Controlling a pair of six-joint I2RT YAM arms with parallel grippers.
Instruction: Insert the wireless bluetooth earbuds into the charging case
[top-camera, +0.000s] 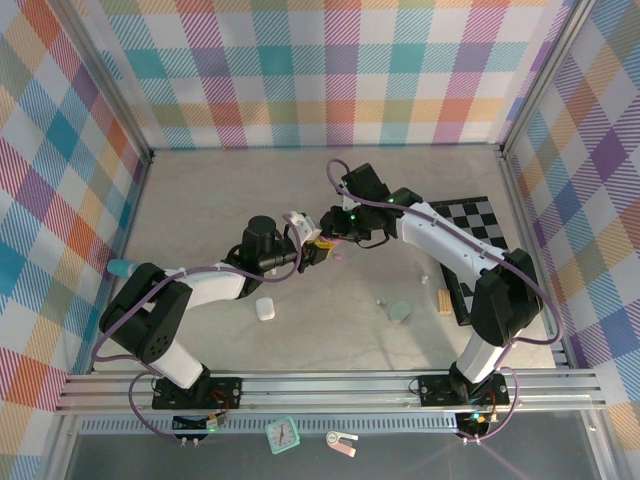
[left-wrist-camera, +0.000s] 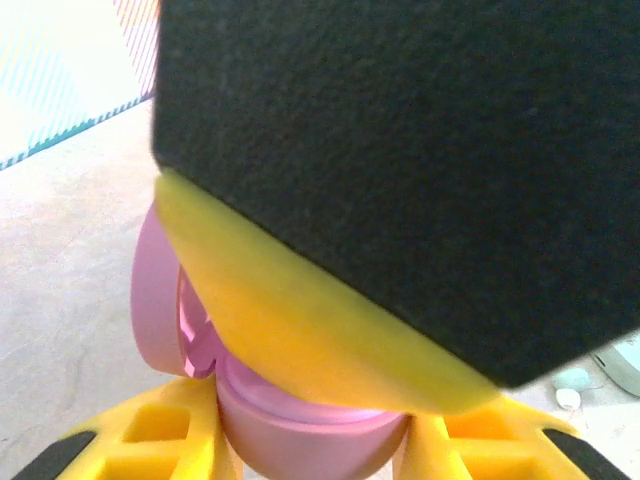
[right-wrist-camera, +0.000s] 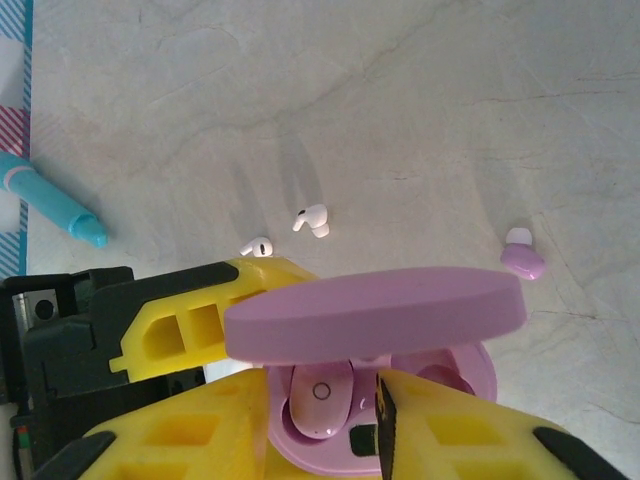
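My left gripper (left-wrist-camera: 310, 432) is shut on the pink charging case (left-wrist-camera: 300, 420), holding its base above the table. The case (right-wrist-camera: 450, 370) has its lid (right-wrist-camera: 375, 315) raised. One pink earbud (right-wrist-camera: 320, 398) sits in the left well. My right gripper (right-wrist-camera: 325, 415) is open and straddles that earbud, with a gap on each side. One of its fingers (left-wrist-camera: 400, 150) blocks most of the left wrist view. A second pink earbud (right-wrist-camera: 522, 258) lies on the table beyond the case. In the top view the left gripper (top-camera: 318, 251) and the right gripper (top-camera: 334, 228) meet at mid-table.
Two white earbuds (right-wrist-camera: 313, 220) (right-wrist-camera: 256, 245) lie on the table behind the case, and a teal pen (right-wrist-camera: 55, 208) lies to their left. A white case (top-camera: 264, 309), a green case (top-camera: 400, 311), a wooden block (top-camera: 444, 298) and a checkered board (top-camera: 480, 225) are around.
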